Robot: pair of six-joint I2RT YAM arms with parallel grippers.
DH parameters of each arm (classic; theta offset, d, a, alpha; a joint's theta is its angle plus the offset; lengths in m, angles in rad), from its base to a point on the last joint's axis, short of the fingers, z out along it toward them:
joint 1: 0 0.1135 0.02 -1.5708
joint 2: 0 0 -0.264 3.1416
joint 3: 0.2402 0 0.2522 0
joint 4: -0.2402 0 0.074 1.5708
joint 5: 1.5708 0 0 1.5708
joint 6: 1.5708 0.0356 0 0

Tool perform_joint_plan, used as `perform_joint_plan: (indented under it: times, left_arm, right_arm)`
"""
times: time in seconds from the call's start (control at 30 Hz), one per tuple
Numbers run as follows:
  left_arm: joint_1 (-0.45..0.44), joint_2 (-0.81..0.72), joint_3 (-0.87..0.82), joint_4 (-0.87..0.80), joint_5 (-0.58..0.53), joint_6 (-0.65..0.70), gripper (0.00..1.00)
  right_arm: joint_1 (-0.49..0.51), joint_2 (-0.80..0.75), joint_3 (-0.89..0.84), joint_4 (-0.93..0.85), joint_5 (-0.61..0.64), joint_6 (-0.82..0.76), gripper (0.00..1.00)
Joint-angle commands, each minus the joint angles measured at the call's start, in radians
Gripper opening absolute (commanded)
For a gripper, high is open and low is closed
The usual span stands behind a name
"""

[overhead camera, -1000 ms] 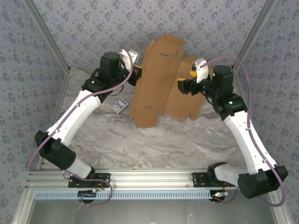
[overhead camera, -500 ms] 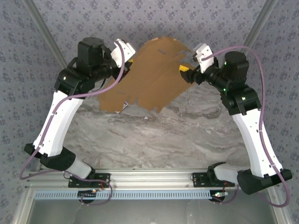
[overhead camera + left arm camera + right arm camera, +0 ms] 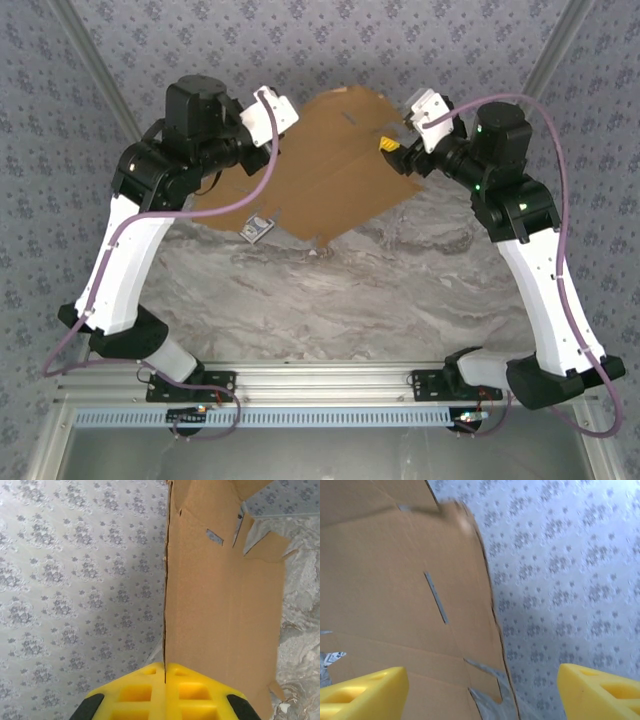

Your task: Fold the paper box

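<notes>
Where the paper box (image 3: 320, 165) is held: aloft over the far surface (image 3: 400, 290), between both arms.
Long axis: run roughly from 8 o'clock to 2 o'clock in the top view, broad face turned upward.
Left gripper (image 3: 165, 672): jaws pressed onto the box's 10 o'clock edge.
Right gripper (image 3: 480, 690): jaws spread wide, the 2 o'clock edge seen between them, ungripped.

- Left hand (image 3: 165, 677): yellow fingers pressed together on the near edge of the paper box.
- Paper box (image 3: 225, 605): tan cardboard sheet, held upright, left edge seen edge-on.
- Slot (image 3: 214, 537): small cut near the top.
- Wall (image 3: 75, 580): grey floral pattern, left.
- Surface (image 3: 302, 605): marbled, right.
</notes>
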Motion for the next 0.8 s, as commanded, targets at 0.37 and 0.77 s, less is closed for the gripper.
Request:
perform_joint_plan:
  times: [0.37,0.77]
  left_arm:
    - [0.011,-0.061,-0.020,0.046,0.034,0.098,0.00]
    - [-0.129,0.144,0.229,-0.115,-0.245,0.421,0.00]
  right_arm:
    - [0.052,-0.059,0.033,-0.044,-0.118,-0.104,0.83]
    - [0.199,0.005,0.146,-0.093,-0.029,-0.326,0.83]
